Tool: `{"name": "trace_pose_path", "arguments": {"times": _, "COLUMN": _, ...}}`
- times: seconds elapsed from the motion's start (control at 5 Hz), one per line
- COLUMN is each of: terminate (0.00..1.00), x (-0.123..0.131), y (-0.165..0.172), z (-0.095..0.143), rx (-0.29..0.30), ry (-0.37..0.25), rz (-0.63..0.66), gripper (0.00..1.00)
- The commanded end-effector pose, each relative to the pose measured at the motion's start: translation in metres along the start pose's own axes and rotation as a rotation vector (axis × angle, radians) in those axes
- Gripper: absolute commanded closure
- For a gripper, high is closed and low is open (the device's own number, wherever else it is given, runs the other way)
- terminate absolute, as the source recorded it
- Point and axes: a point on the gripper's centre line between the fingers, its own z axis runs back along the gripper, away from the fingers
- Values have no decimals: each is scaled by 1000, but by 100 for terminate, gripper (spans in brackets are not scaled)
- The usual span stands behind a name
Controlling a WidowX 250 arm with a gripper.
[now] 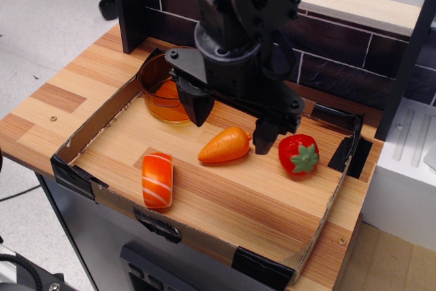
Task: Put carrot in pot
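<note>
Now the gripper (228,124) hangs wide open and empty, its fingers either side of the carrot (225,145) on the tray floor. Reaching is about done, I judge; next it must drop, close, and carry it the short way to the pot (162,86).

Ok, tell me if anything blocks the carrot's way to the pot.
Nothing visible lies on the board between the carrot and the pot. Only the open pincer hangs above that stretch; the sushi piece and strawberry sit off to the sides.
</note>
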Motion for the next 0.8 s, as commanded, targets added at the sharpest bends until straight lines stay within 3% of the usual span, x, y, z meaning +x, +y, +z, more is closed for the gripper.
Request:
{"name": "trace_pose_path", "arguments": {"times": 0.0, "terminate": 0, "x": 0, "y": 0, "z": 0, "rx": 0, "ry": 0, "rz": 0, "gripper": 0}}
{"name": "trace_pose_path", "arguments": {"times": 0.2, "terminate": 0, "x": 9, "y": 22, "z": 4, "rx": -45, "ry": 29, "rz": -149, "gripper": 0}}
{"name": "trace_pose_path", "arguments": {"times": 0.4, "terminate": 0, "x": 19, "y": 36, "z": -5, "rx": -83, "ry": 90, "rz": -387, "gripper": 0}}
{"name": "trace_pose_path", "arguments": {"times": 0.6, "terminate": 0, "x": 35, "y": 36, "z": -17, "rx": -129, "ry": 101, "rz": -631, "gripper": 0}}
